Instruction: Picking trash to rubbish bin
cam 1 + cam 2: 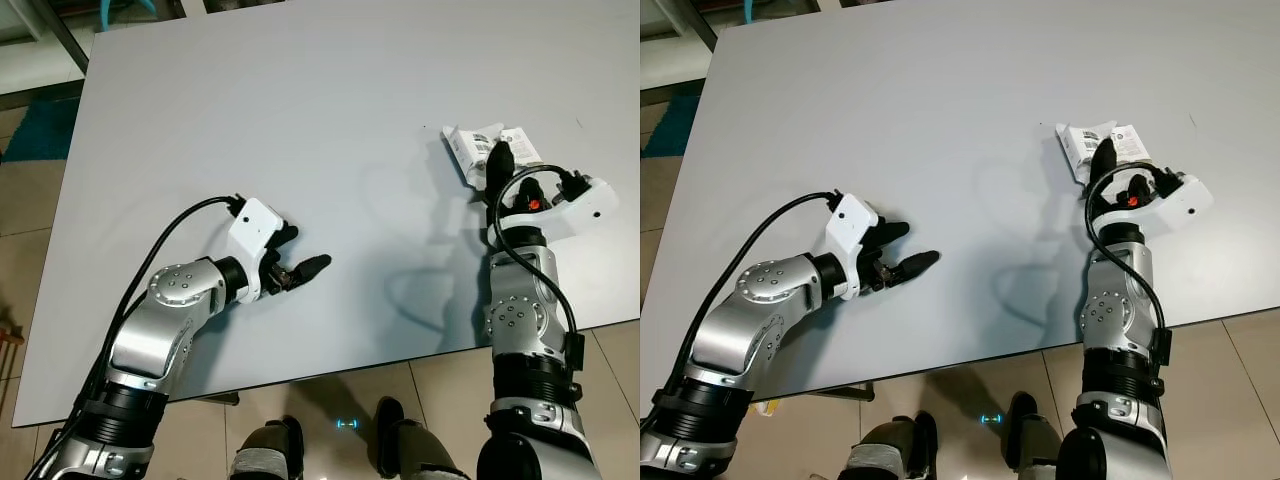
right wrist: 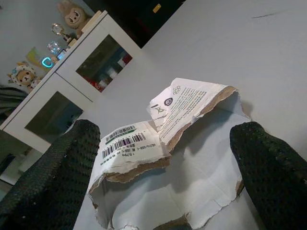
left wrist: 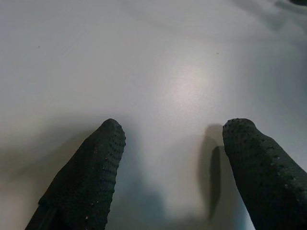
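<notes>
A torn white cardboard wrapper [image 1: 468, 141] with barcode labels lies on the grey table [image 1: 300, 100] at the right. My right gripper [image 1: 499, 162] is over its near edge, open. In the right wrist view the wrapper [image 2: 144, 143] lies between the two black fingertips [image 2: 72, 153], ragged brown edges up, with neither finger pressing on it. My left gripper [image 1: 303, 250] is open just above bare tabletop at the left, well away from the wrapper, and holds nothing. The left wrist view has its fingertips [image 3: 100, 153] spread wide over plain grey surface.
The table's front edge [image 1: 330, 372] runs just ahead of my body, with tiled floor [image 1: 330, 400] below it. A white cabinet [image 2: 67, 81] with glass doors and small toys on top stands beyond the table. A teal mat [image 1: 40, 130] lies off the table's left side.
</notes>
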Controlling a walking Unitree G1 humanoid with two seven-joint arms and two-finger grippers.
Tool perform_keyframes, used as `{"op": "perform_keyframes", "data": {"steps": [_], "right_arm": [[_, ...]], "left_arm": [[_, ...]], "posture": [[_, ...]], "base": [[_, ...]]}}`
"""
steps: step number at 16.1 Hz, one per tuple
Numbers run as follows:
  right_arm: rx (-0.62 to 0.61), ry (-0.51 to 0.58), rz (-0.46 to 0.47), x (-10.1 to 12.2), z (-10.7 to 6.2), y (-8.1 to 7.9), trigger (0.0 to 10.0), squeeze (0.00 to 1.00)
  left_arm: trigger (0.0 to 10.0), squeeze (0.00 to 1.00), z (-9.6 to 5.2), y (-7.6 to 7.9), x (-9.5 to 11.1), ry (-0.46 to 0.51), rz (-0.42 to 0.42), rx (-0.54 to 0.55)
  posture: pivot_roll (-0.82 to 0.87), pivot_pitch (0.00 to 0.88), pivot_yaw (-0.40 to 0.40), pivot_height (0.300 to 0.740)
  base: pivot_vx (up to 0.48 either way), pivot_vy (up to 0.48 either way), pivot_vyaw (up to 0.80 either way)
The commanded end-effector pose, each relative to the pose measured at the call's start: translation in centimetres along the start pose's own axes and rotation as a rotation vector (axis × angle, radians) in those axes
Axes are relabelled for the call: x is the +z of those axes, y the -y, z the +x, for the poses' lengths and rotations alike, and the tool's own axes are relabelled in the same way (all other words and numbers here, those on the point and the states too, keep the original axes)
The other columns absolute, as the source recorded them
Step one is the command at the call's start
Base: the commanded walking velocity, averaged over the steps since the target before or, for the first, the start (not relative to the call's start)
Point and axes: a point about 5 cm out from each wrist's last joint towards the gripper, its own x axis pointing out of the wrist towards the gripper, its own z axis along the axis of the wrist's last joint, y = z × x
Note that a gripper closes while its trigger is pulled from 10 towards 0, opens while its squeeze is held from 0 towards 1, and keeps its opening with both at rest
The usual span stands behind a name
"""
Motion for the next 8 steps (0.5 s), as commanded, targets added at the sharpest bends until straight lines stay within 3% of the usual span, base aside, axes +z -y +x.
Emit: {"op": "perform_keyframes", "data": {"steps": [1,2,4,8], "right_arm": [[-0.033,-0.030,0.028,-0.88,-0.55,0.74,10.0,0.00],[-0.035,-0.035,0.028,-1.04,-0.67,0.86,9.9,0.00],[-0.045,-0.035,0.034,-1.09,-0.76,1.05,0.0,0.00],[-0.053,-0.035,0.022,-1.20,-1.20,1.25,0.0,0.00]], "left_arm": [[10.0,0.00,-0.25,0.11,-1.68,-0.075,-0.035,0.001],[10.0,0.00,-0.15,0.13,-1.71,-0.076,-0.036,0.000],[10.0,0.00,-0.06,0.18,-1.73,-0.076,-0.037,-0.002],[10.0,0.00,0.25,0.44,-1.77,-0.074,-0.041,-0.011]], "posture": [[0.38,0.321,0.090,0.740],[0.38,0.319,0.089,0.740],[0.38,0.316,0.090,0.740],[0.36,0.305,0.087,0.740]], "base": [[0.000,0.000,0.00],[0.000,0.000,0.00],[0.000,0.000,0.00],[0.000,0.000,0.00]]}}
